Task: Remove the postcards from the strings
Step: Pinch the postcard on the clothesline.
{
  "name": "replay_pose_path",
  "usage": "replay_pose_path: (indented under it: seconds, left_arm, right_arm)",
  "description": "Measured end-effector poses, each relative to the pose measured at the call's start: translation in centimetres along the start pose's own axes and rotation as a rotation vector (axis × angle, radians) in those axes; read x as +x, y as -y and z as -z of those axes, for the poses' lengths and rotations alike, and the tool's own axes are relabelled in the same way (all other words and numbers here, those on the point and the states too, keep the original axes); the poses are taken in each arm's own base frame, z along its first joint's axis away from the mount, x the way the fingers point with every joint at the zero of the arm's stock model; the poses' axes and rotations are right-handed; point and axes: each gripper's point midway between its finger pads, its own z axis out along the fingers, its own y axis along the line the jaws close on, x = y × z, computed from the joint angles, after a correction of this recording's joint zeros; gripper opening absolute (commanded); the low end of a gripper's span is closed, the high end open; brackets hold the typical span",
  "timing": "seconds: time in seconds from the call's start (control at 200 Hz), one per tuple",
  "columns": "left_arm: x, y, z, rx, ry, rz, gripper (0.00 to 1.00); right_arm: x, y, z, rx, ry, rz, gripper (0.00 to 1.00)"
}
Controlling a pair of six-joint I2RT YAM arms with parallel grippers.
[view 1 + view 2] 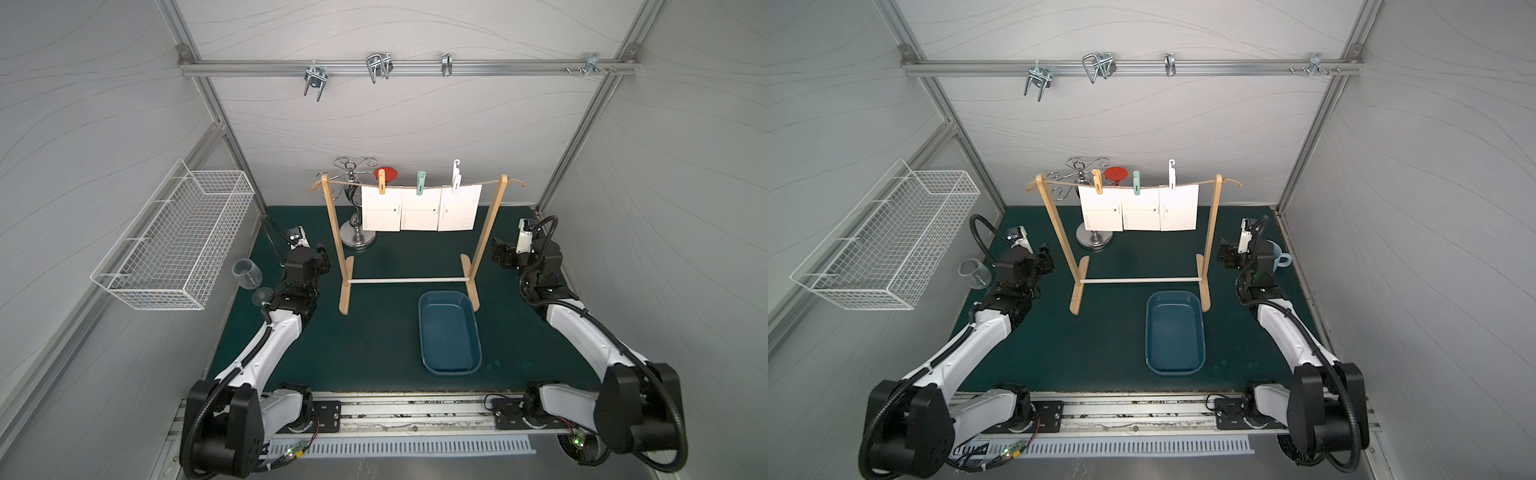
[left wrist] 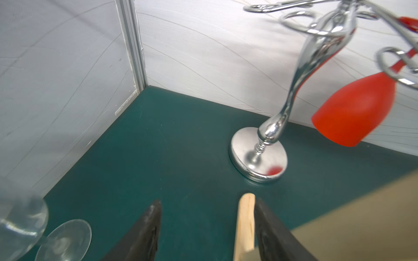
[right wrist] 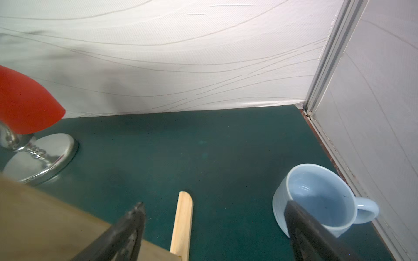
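Observation:
Three white postcards hang side by side from the tan string, which is stretched between two wooden uprights. An orange peg, a green peg and a white peg hold them. My left gripper is above the table to the left of the rack's left upright, open. My right gripper is open wide to the right of the right upright without touching it.
A dark blue tray lies in front of the rack. Behind the rack stands a chrome glass holder with a red glass. A clear wine glass stands by my left arm. A light blue mug is beside my right gripper, and a wire basket hangs on the left wall.

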Motion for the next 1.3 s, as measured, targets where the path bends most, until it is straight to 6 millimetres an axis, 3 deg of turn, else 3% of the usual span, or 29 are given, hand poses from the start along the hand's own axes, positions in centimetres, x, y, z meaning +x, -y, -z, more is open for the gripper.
replay_pose_path:
  seconds: [0.15, 0.28, 0.435, 0.58, 0.855, 1.051, 1.301]
  left_arm:
    - [-1.2, 0.1, 2.9, 0.018, -0.022, 0.063, 0.6]
    - [-2.2, 1.7, 5.3, 0.082, -0.039, 0.076, 0.58]
    - [-2.3, 5.9, 8.3, 0.212, -0.08, 0.003, 0.56]
    - [-2.0, 9.6, 11.3, 0.35, -0.106, -0.069, 0.53]
    - [-1.5, 17.4, 15.9, 0.621, -0.146, -0.212, 0.51]
    - [0.2, 22.9, 17.3, 0.779, -0.201, -0.3, 0.51]
    - [0.4, 28.6, 16.7, 0.907, -0.223, -0.325, 0.52]
  right_arm:
    - [-0.8, -1.3, 2.0, -0.035, -0.033, -0.02, 0.96]
    - [-3.5, -1.5, 4.7, -0.032, -0.001, -0.044, 0.96]
    - [-8.0, -1.4, 9.1, -0.025, 0.088, -0.064, 0.96]
    - [-11.0, -1.8, 12.6, -0.044, 0.143, -0.065, 0.96]
    - [-15.3, -4.1, 16.3, -0.172, 0.175, -0.055, 0.95]
    - [-19.1, -6.2, 18.0, -0.279, 0.209, -0.038, 0.95]
    - [-23.3, -8.9, 18.2, -0.416, 0.234, -0.013, 0.95]
